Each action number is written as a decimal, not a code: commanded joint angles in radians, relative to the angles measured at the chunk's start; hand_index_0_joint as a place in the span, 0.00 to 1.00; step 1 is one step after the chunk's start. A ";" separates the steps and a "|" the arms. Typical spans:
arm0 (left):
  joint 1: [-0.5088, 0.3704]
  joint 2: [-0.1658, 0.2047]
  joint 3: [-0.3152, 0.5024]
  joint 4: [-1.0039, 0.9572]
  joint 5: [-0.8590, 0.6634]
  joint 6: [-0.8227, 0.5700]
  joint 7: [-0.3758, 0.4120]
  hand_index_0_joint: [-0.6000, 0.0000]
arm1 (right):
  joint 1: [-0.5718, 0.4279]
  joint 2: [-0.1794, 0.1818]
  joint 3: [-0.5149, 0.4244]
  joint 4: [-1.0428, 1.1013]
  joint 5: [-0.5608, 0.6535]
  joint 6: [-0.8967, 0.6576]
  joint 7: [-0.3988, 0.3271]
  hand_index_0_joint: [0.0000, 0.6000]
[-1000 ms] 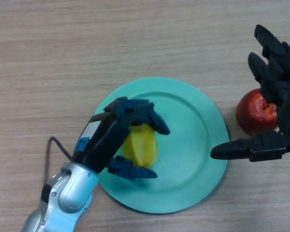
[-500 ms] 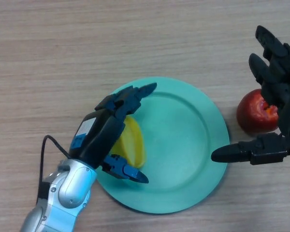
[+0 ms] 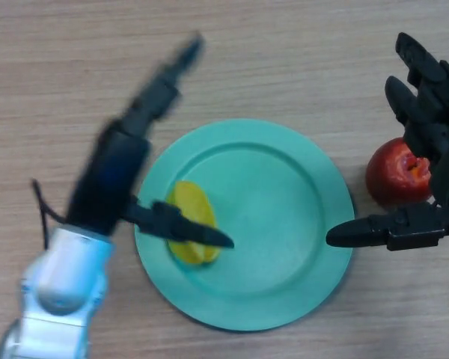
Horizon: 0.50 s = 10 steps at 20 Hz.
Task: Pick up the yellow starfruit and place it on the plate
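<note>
fingers of the left hand are spread straight, thumb crossing over the starfruit, holding nothing. starfruit lies on the plate's left part, long axis running near to far. right hand is open above an apple.

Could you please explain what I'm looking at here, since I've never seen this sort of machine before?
This is the view from a camera on a humanoid robot's head, looking straight down at a wooden table. The two black shapes are its hands. The left hand, on a silver arm, is spread open above the left edge of a green plate, its thumb crossing over a yellow starfruit that lies on the plate's left side. The hand holds nothing. The right hand hangs open at the right edge, above a red apple that sits on the table just beside the plate. The job was putting the starfruit on the plate, and it appears done.
</note>
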 commanded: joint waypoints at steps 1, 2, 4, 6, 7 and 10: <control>-0.007 0.046 0.096 -0.099 -0.084 -0.001 0.008 1.00 | -0.027 -0.019 -0.041 -0.044 0.004 -0.116 0.000 0.00; 0.007 0.061 0.135 -0.123 -0.140 0.018 0.009 1.00 | -0.028 -0.020 -0.043 -0.035 0.004 -0.123 0.002 0.00; 0.031 0.084 0.218 -0.159 -0.291 0.035 0.008 1.00 | -0.029 -0.023 -0.049 -0.021 0.004 -0.136 0.003 0.00; 0.050 0.109 0.283 -0.171 -0.394 0.062 0.010 1.00 | -0.022 -0.021 -0.050 -0.010 0.006 -0.153 0.002 0.00; 0.058 0.116 0.294 -0.163 -0.401 0.073 0.006 1.00 | -0.024 -0.022 -0.052 -0.007 0.005 -0.159 0.001 0.00; 0.084 0.115 0.298 -0.134 -0.365 0.075 -0.011 1.00 | -0.026 -0.025 -0.057 0.005 -0.008 -0.190 -0.003 0.00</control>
